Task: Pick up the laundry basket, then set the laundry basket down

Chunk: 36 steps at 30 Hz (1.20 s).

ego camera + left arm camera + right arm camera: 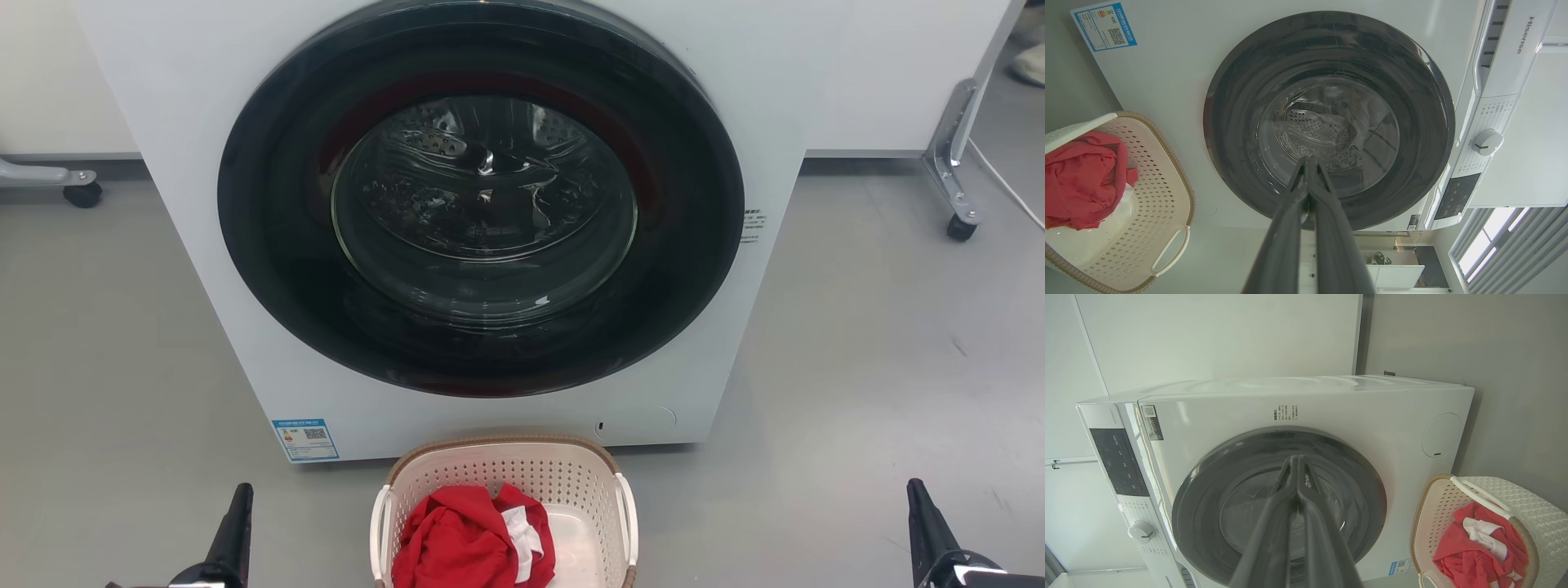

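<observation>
The laundry basket (563, 474) is cream with perforated walls, a brown rim and white side handles. It stands on the floor at the bottom centre of the head view, just in front of the washing machine, with red and white clothes (473, 539) inside. My left gripper (238, 510) is low at the left and my right gripper (921, 506) low at the right, each well apart from the basket. The left wrist view has the left gripper (1308, 163) shut and empty, basket (1163, 183) at its left. In the right wrist view the right gripper (1295, 461) is shut and empty, basket (1433, 506) at lower right.
A white front-loading washing machine (490, 229) with a dark round door, closed, rises right behind the basket. Grey floor spreads on both sides. A wheeled metal frame leg (955, 188) stands at the far right, and another caster (82, 194) at the far left.
</observation>
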Available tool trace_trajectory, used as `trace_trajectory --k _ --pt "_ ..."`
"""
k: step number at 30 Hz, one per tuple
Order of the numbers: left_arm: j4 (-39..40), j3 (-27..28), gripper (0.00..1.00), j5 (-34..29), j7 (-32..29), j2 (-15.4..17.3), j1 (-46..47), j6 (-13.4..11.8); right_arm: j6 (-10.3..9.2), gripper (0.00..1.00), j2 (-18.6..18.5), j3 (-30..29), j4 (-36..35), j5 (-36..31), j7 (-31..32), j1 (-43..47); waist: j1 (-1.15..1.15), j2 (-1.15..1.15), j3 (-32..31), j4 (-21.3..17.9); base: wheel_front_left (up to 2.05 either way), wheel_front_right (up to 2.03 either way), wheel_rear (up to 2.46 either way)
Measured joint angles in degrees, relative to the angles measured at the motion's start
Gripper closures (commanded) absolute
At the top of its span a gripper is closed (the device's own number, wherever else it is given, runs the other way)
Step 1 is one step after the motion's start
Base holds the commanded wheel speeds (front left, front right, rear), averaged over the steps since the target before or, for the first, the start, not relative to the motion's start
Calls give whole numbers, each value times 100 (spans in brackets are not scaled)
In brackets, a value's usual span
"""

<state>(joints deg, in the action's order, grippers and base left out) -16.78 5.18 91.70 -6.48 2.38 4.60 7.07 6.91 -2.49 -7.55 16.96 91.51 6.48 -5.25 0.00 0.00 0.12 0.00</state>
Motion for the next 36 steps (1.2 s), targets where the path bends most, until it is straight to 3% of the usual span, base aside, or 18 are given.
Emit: trace_trajectory --k 28,29,36 --pt "0 0 100 0 0 0 0 0 0 100 0 0 0 0 0 0 0 0 0 0 0 0 0" --pt "0 0 0 0 0 0 0 0 0 0 0 0 0 0 0 0 0 0 0 0 0 0 0" --pt "-325 -49 0 -1 8 -80 -326 -9 -13 0 108 58 333 -2 -13 286 0 1 1 -1 0 0 0"
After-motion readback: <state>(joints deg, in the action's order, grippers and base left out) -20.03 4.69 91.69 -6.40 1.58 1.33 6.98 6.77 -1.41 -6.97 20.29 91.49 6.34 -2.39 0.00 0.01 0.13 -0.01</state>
